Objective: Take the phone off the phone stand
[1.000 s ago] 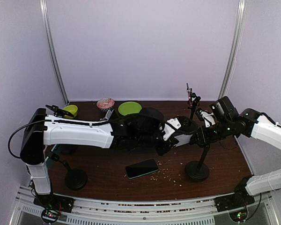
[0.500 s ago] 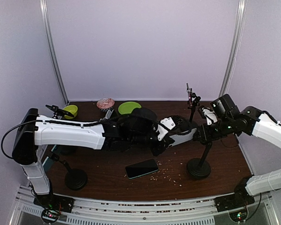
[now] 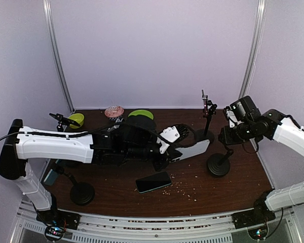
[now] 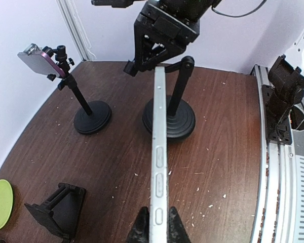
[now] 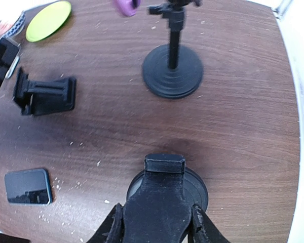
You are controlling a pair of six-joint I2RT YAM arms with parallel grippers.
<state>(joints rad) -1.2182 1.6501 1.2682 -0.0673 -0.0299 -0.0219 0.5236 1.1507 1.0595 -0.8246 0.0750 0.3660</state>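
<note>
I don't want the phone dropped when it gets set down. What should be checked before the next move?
1. The phone is free of the stand: ok, they are apart.
2. The left gripper is shut on the phone's end: ok.
3. The right gripper holds the stand's top: ok.
4. The stand's base sits flat on the table: cannot tell.
5. There is bare table near the dark phone for setting down: ok, though crumbs lie there.
</note>
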